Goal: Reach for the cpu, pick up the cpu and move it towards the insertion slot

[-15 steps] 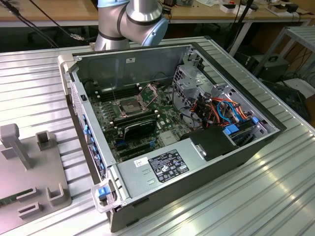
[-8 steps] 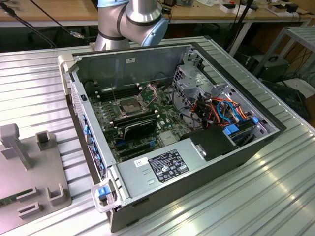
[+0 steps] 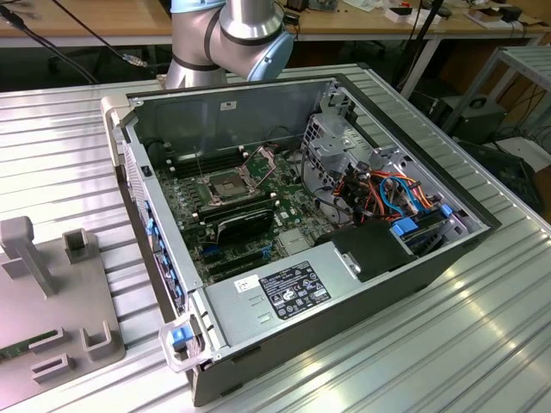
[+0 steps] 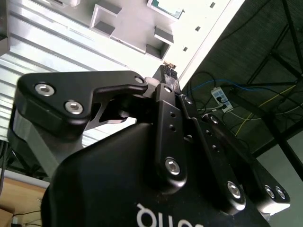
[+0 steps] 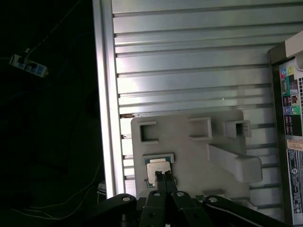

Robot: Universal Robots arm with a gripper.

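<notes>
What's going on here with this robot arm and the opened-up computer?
In the first wrist view, the arm's gripper is still well above the cpu. The cpu lies flat in its nest on the grey fixture plate, on the ribbed metal table beside the computer, and has not been lifted yet. In the exterior view, the insertion slot sits on the board inside the open computer case, its dark centre showing.

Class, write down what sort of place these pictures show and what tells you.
Likely a robotics lab or workshop: a robot arm behind an open computer case on a ribbed metal table.
</notes>
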